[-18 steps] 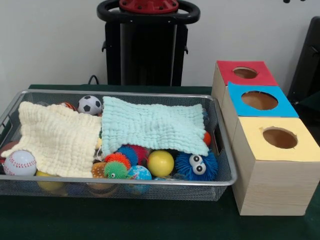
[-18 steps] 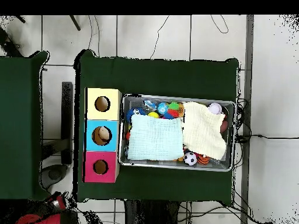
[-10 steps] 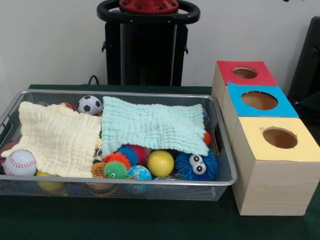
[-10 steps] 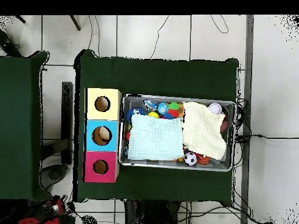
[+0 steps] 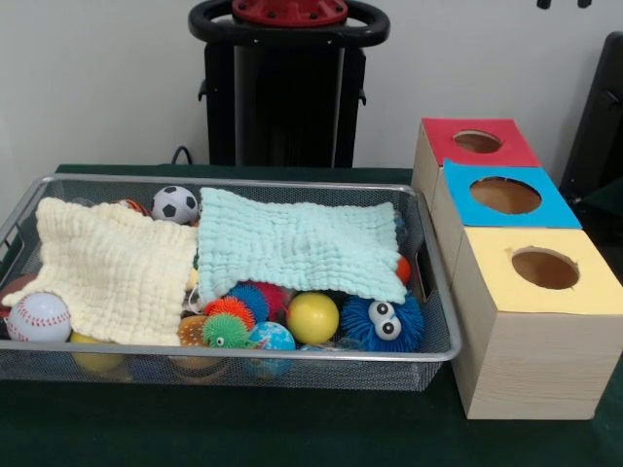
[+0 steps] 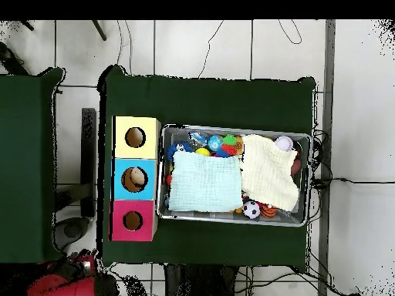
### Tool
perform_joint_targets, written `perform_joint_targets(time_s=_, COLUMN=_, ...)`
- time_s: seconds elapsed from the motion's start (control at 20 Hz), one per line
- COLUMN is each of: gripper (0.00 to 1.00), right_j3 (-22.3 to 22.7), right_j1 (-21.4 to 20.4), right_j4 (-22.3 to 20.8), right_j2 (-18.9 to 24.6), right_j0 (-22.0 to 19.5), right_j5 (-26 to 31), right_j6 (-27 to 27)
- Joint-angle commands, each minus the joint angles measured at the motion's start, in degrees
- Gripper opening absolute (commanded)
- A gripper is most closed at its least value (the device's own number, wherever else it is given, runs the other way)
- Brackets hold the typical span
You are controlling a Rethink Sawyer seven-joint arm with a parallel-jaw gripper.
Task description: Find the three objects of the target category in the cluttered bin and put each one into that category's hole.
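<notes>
The bin [image 5: 243, 354] is a silver wire-mesh basket on the green table; it also shows in the overhead view [image 6: 231, 220]. A cream cloth [image 5: 107, 268] and a pale green cloth [image 5: 292, 243] cover much of its contents. A soccer ball [image 5: 175, 204], a baseball [image 5: 39, 316], a yellow ball [image 5: 312, 317], a blue fuzzy ball with eyes [image 5: 384, 322] and spiky balls show around them. The hole [image 5: 477, 141] in the red-topped box is the farthest of the three and looks empty [image 6: 133, 221]. Only the gripper's tips [image 5: 563, 3] show, at the top edge, high above the boxes.
The blue-topped box [image 5: 506, 196] and the yellow-topped box [image 5: 545, 268] stand in a row with the red one, right of the bin. The black pedestal [image 5: 282, 88] stands behind the bin. The red arm [image 6: 65, 284] lies at the bottom left of the overhead view.
The gripper's tips at the top edge have shifted a little to the left. In the overhead view more of the red arm shows at the bottom left. The bin's contents have not moved.
</notes>
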Motion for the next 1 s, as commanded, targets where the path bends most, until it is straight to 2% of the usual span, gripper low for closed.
perform_joint_targets(time_s=0.05, gripper=1.00, right_j3=-1.8, right_j1=3.6, right_j4=-1.5, right_j2=-0.5, right_j0=-4.8, right_j5=1.8, right_j6=6.2)
perform_joint_targets(time_s=0.5, gripper=1.00, right_j3=-0.3, right_j1=5.9, right_j4=-4.0, right_j2=2.9, right_j0=-13.2, right_j5=-3.7, right_j6=-1.3)
perform_joint_targets(time_s=1.0, gripper=1.00, right_j3=1.6, right_j1=9.9, right_j4=-8.4, right_j2=9.2, right_j0=-25.2, right_j5=-10.5, right_j6=-7.6)
